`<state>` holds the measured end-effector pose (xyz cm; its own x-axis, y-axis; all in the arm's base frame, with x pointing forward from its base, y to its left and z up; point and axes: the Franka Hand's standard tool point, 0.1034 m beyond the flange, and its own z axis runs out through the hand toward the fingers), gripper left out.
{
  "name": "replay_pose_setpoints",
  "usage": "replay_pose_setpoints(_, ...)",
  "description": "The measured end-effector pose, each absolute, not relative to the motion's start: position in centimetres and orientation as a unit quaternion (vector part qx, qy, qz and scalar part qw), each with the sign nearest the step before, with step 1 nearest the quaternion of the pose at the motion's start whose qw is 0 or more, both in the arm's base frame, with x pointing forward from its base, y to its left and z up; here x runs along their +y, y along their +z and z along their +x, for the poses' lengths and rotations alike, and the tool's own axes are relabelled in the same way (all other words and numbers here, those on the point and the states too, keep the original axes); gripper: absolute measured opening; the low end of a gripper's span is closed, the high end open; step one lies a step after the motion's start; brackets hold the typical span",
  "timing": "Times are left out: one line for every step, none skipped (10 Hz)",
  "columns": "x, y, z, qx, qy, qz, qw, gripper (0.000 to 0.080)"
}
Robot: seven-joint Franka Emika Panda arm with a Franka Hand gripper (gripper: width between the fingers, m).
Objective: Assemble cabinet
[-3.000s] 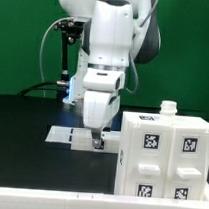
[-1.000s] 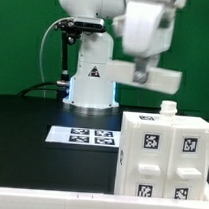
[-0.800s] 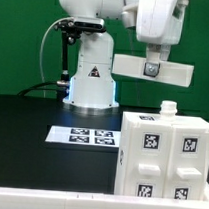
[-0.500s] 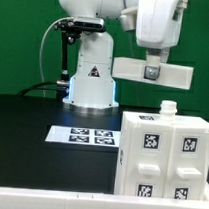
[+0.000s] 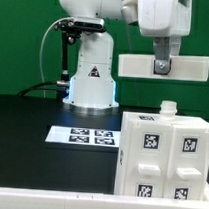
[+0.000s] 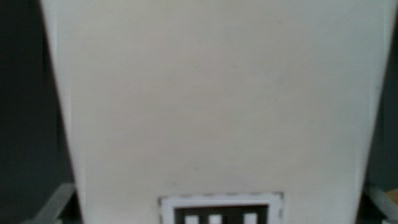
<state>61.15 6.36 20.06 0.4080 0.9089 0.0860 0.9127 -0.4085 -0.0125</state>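
The cabinet (image 5: pixel 164 156), a big white box with several black-and-white tags on its front, stands on the black table at the exterior view's lower right. A small white knob-like part (image 5: pixel 168 107) sits on its top. My gripper (image 5: pixel 161 66) is high above the cabinet and shut on a flat white panel (image 5: pixel 163 65), held level and edge-on to the camera. In the wrist view the panel (image 6: pixel 214 100) fills nearly the whole picture, with a marker tag (image 6: pixel 222 208) on it near my fingers.
The marker board (image 5: pixel 83 137) lies flat on the table in front of the white robot base (image 5: pixel 91 82). A black stand with cables (image 5: pixel 62 50) rises at the exterior view's left. A green wall is behind.
Three seconds ago my gripper was low by the marker board. It has since risen with the white panel, moved toward the exterior view's right, and the panel is still level.
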Motion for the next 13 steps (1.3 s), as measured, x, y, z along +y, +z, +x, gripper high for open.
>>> replay_pose_setpoints(6.3,20.1,61.2,-0.543,-0.033,-0.839,0.029,0.0545)
replay_pose_setpoints(6.2,20.0,61.3,-0.547,-0.037,-0.836,0.026,0.0545)
replay_pose_setpoints(6.1,19.9,62.2,-0.557,-0.058,-0.829,0.012,0.0545)
replay_pose_setpoints(6.0,20.1,62.9,-0.563,-0.071,-0.824,0.003,0.0545)
replay_pose_setpoints(5.9,20.1,63.2,-0.565,-0.078,-0.821,-0.002,0.0545)
replay_pose_setpoints(5.9,19.8,63.3,-0.564,-0.079,-0.822,-0.002,0.0545)
replay_pose_setpoints(5.9,19.3,63.2,-0.563,-0.076,-0.823,0.000,0.0545)
replay_pose_setpoints(6.1,18.7,63.1,-0.560,-0.072,-0.825,-0.002,0.0545)
replay_pose_setpoints(6.6,18.1,63.1,-0.561,-0.066,-0.825,-0.008,0.0545)
replay_pose_setpoints(7.1,17.8,63.1,-0.563,-0.065,-0.824,-0.015,0.0545)
replay_pose_setpoints(7.5,17.5,63.0,-0.566,-0.062,-0.822,-0.015,0.0545)
replay_pose_setpoints(7.5,17.2,63.0,-0.566,-0.061,-0.822,-0.014,0.0545)
replay_pose_setpoints(7.2,16.8,62.9,-0.565,-0.058,-0.823,-0.013,0.0545)
